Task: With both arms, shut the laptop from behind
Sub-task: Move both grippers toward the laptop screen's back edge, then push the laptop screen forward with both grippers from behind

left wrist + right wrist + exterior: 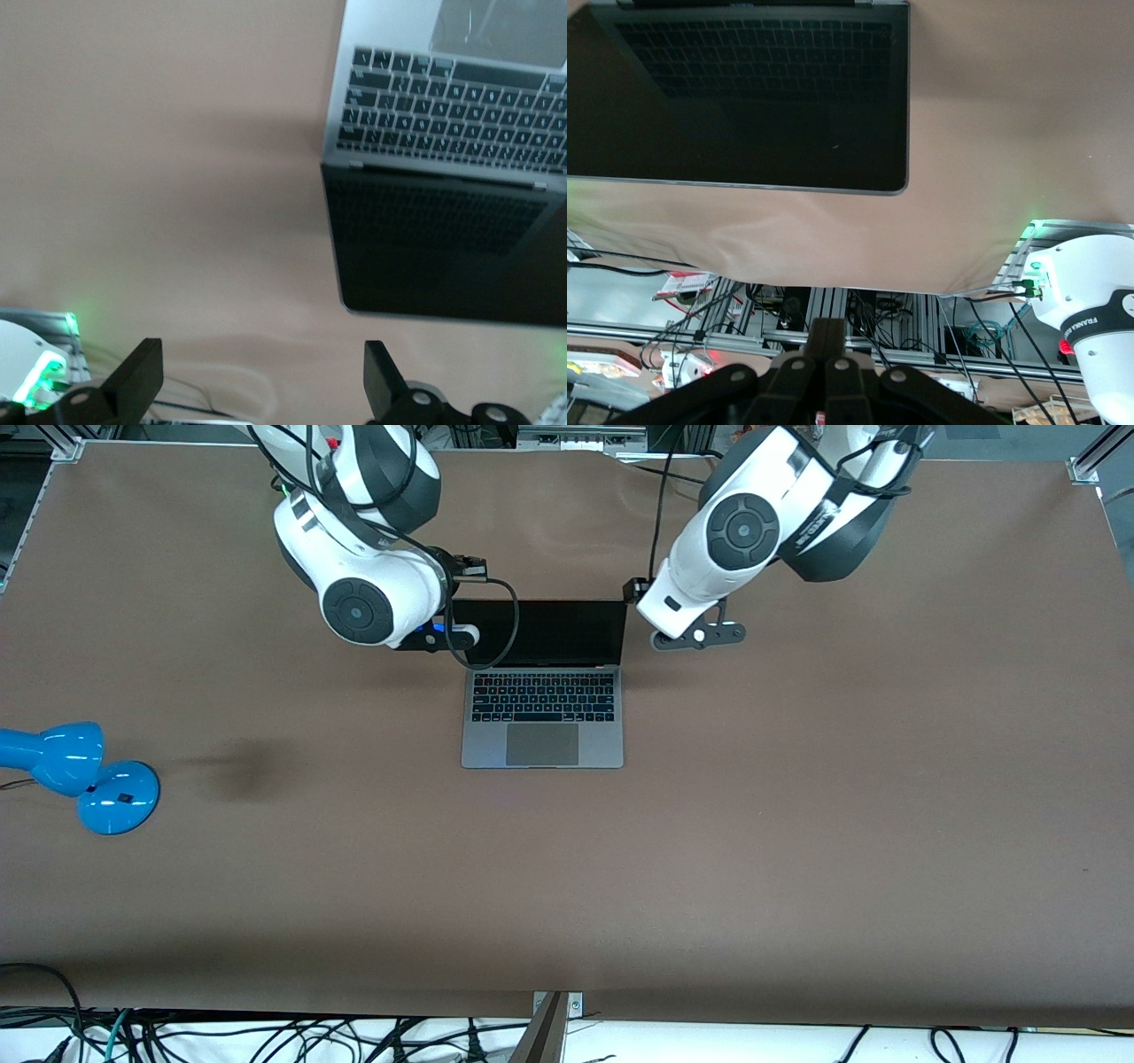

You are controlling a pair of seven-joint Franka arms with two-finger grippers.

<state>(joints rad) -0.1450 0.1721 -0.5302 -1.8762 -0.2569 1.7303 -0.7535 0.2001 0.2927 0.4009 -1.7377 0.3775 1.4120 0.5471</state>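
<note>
Upper centre of the front frame: your right gripper (pixel 440 636), fingers pressed together, hangs at 1 top corner of the open laptop (pixel 542 691); the left gripper (pixel 700 638), fingers spread apart, hangs at the other; push unevenly and the lid could twist, or the laptop skid down the table (pixel 797 824).

Both arms are glossy white with dark grey bands at the joints and round dark grey caps on the elbows. The right arm (pixel 359 558) carries looping black cables and a small blue light. The left arm (pixel 753 531) has black cables, a printed black label and black gripper parts.
</note>
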